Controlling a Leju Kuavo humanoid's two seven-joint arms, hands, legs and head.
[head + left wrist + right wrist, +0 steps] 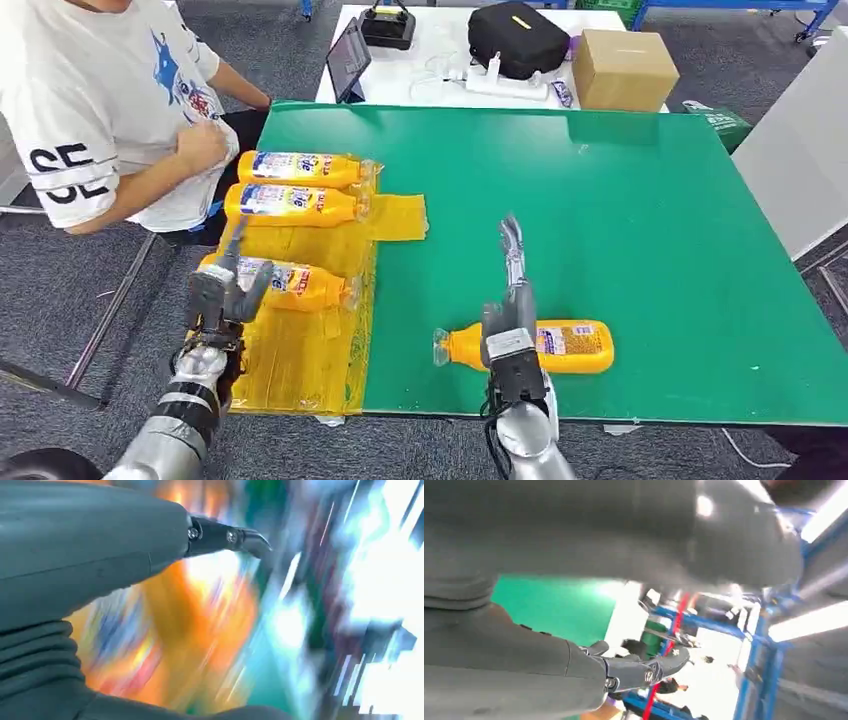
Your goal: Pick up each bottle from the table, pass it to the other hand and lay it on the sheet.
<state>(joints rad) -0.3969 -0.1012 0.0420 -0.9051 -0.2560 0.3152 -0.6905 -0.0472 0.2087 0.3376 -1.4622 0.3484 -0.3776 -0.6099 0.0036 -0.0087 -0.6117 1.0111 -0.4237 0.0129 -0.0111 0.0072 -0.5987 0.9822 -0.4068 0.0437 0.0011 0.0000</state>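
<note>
Three orange bottles lie on the yellow sheet (300,360) at the table's left edge: a far one (300,168), a middle one (295,203) and a near one (300,286). My left hand (222,292) hovers at the near bottle's base end with its fingers apart, holding nothing. In the left wrist view the hand (85,555) is sharp against an orange blur. A fourth orange bottle (575,347) lies on its side on the green table (620,220) near the front edge. My right hand (510,310) is over its middle, fingers stretched straight out and empty, as the right wrist view (634,672) also shows.
A person in a white T-shirt (110,110) sits at the table's far left corner, close to the sheet. Behind the green table stands a white table with a tablet (350,60), a black bag (518,38) and a cardboard box (622,68).
</note>
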